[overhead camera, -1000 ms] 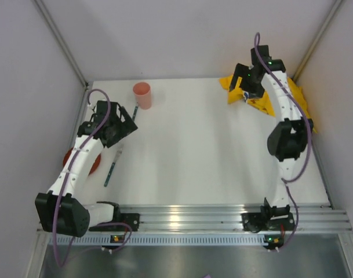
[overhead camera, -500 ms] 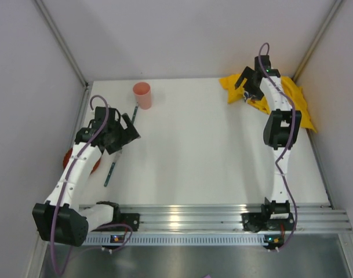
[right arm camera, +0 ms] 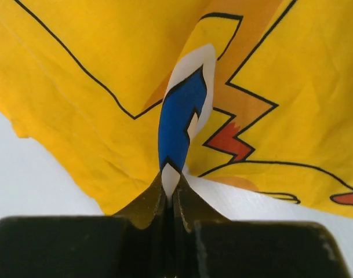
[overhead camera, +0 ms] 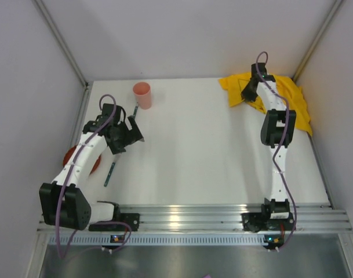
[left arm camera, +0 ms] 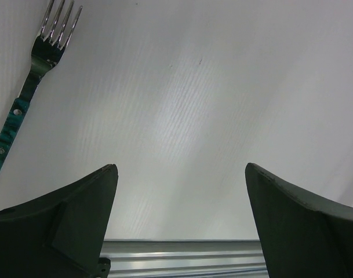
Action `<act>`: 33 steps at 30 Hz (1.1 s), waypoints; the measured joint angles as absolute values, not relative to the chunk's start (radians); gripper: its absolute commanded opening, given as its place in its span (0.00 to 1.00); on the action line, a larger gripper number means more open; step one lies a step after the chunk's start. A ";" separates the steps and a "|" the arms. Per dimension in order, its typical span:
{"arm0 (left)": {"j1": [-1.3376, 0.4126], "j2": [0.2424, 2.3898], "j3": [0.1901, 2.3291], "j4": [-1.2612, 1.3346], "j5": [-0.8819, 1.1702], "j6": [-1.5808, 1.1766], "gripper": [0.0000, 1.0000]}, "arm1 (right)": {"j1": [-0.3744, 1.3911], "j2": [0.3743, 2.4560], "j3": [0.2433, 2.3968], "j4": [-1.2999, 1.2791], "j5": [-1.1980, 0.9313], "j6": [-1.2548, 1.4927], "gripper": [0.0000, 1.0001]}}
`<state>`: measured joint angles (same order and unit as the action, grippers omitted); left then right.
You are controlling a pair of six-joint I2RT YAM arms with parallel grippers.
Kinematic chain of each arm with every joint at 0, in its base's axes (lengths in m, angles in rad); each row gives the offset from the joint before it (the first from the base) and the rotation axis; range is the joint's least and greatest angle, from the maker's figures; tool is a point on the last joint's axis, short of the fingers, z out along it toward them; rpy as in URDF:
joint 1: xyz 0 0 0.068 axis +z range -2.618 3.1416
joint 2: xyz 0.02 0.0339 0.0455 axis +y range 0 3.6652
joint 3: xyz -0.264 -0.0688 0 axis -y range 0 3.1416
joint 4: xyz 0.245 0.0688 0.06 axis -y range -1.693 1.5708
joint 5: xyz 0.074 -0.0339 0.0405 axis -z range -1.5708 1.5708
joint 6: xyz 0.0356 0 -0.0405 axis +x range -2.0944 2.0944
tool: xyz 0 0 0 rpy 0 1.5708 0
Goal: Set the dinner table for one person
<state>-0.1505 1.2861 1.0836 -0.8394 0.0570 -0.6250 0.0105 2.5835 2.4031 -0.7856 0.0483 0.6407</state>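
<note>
The yellow cartoon-print cloth (overhead camera: 280, 101) lies crumpled at the far right corner of the white dinner table (overhead camera: 211, 156). My right gripper (overhead camera: 247, 92) is stretched out over it. In the right wrist view this right gripper (right arm camera: 170, 185) is shut on a raised fold of the cloth (right arm camera: 106, 87). My left gripper (overhead camera: 131, 134) hovers over the table's left side, near a pink cup (overhead camera: 142, 94). In the left wrist view the left gripper (left arm camera: 181, 168) is open with only bare tabletop between its fingers. A teal-handled fork (left arm camera: 34, 69) lies to its upper left.
A teal-handled utensil (overhead camera: 110, 172) lies near the left arm, and another (overhead camera: 134, 110) beside the cup. A red plate (overhead camera: 69, 157) shows at the left edge, partly under the arm. The ribbed aluminium rail (overhead camera: 188, 217) runs along the near edge. Grey walls close in on three sides.
The right arm has come down onto the cloth and its gripper has shut on a fold. The left gripper has shifted slightly right and toward the near edge.
</note>
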 measured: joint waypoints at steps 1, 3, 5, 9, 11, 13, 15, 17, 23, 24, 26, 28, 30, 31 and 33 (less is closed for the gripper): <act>-0.150 1.293 1.089 -0.839 0.064 -0.625 0.96 | 0.010 2.584 2.399 -0.795 0.047 0.640 0.00; -0.150 1.312 1.104 -0.839 0.073 -0.624 0.96 | 0.011 2.579 2.370 -0.796 0.041 0.635 0.00; -0.151 1.336 1.127 -0.836 0.083 -0.620 0.95 | 0.015 2.534 2.293 -0.779 0.027 0.620 0.00; -0.154 1.384 1.177 -0.829 0.090 -0.611 0.95 | 0.036 2.373 2.037 -0.791 -0.010 0.591 0.00; -0.155 1.404 1.201 -0.820 0.090 -0.606 0.95 | 0.069 2.267 1.892 -0.804 -0.032 0.582 0.00; -0.159 1.417 1.219 -0.814 0.090 -0.603 0.95 | 0.127 2.151 1.769 -0.825 -0.057 0.578 0.00; -0.163 1.421 1.230 -0.809 0.090 -0.601 0.95 | 0.200 2.041 1.678 -0.829 -0.087 0.578 0.05; -0.168 1.421 1.237 -0.807 0.090 -0.599 0.96 | 0.294 1.933 1.617 -0.825 -0.131 0.588 0.98; -0.180 1.421 1.242 -0.795 0.091 -0.595 0.96 | 0.510 1.708 1.551 -0.838 -0.265 0.577 1.00; -0.184 1.421 1.242 -0.792 0.090 -0.595 0.96 | 0.511 1.676 1.535 -0.846 -0.257 0.572 1.00; -0.200 1.421 1.242 -0.780 0.089 -0.596 0.96 | 0.495 1.614 1.501 -0.883 -0.220 0.553 1.00; -0.231 1.423 1.242 -0.765 0.091 -0.596 0.96 | 0.466 1.565 1.471 -0.923 -0.178 0.529 1.00; -0.282 1.434 1.242 -0.743 0.089 -0.599 0.96 | 0.419 1.522 1.429 -0.944 -0.147 0.504 1.00; -0.319 1.449 1.243 -0.729 0.091 -0.600 0.96 | 0.389 1.504 1.399 -0.952 -0.134 0.493 1.00; -0.382 1.486 1.253 -0.710 0.092 -0.602 0.96 | 0.331 1.475 1.329 -0.956 -0.120 0.478 1.00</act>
